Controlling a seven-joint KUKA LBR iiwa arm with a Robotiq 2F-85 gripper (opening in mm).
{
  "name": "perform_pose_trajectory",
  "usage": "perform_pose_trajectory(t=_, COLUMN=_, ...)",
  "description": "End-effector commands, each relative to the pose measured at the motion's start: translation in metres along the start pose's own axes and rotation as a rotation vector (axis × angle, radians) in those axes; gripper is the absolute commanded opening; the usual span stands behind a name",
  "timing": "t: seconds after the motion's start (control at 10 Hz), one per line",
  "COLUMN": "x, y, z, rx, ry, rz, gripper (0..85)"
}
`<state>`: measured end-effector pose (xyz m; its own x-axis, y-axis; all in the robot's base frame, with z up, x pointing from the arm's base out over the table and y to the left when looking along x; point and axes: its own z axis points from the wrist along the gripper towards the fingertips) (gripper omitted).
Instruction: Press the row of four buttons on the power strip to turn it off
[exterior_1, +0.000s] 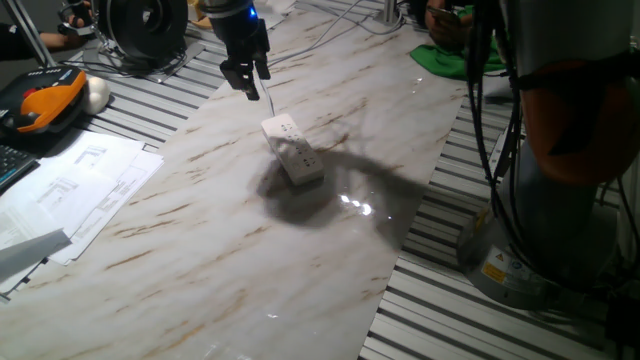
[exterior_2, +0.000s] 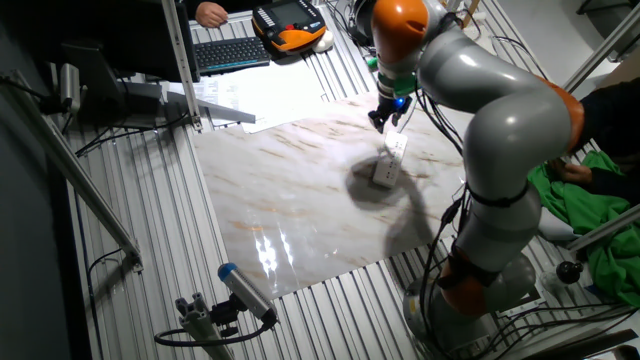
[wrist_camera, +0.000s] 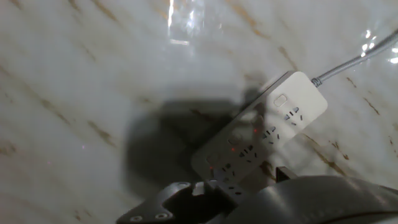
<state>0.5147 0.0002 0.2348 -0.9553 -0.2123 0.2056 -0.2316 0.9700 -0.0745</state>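
Gripper (exterior_1: 251, 84) hangs over the marble-look tabletop (exterior_1: 200, 250), fingers pointing down, tips well above the near end of the power strip (exterior_1: 292, 148). Fingers are spread about halfway, cannot tell if they are closing; in hand view only dark finger parts (wrist_camera: 180, 196) at the bottom edge, blurred

Power strip directly under and slightly ahead of the hand, white oblong block lying flat on the marble, dark socket holes on top. In hand view the strip (wrist_camera: 261, 134) runs diagonally from the fingers up to the right, near end partly hidden behind the hand. Small pale square on the far end, faint red dots between the sockets; row of four buttons (wrist_camera: 245, 138) too blurry to pick out one by one

Thin white cord (wrist_camera: 351, 62) leaves the strip's far end, goes off the upper right of hand view

Dark shadow on the marble beside the strip

Further out from the hand: white paper sheets (exterior_1: 85, 185) at the marble's edge, orange-black handheld device (exterior_1: 45, 100) beyond them, green cloth (exterior_1: 455, 55) on the opposite side
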Motion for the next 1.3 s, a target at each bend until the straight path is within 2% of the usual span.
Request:
perform_pose_trajectory(t=0.0, x=0.0001, y=0.0, z=-0.0002, rx=0.012, ry=-0.001, rz=-0.057, gripper=0.0)
perform_pose_trajectory(t=1.1, x=0.0002, y=0.0001, z=-0.0001, rx=0.011, ry=0.003, rz=-0.072, gripper=0.0)
perform_pose_trajectory(t=1.2, x=0.0003, y=0.0, z=-0.0001, rx=0.011, ry=-0.003, rz=-0.061, gripper=0.0)
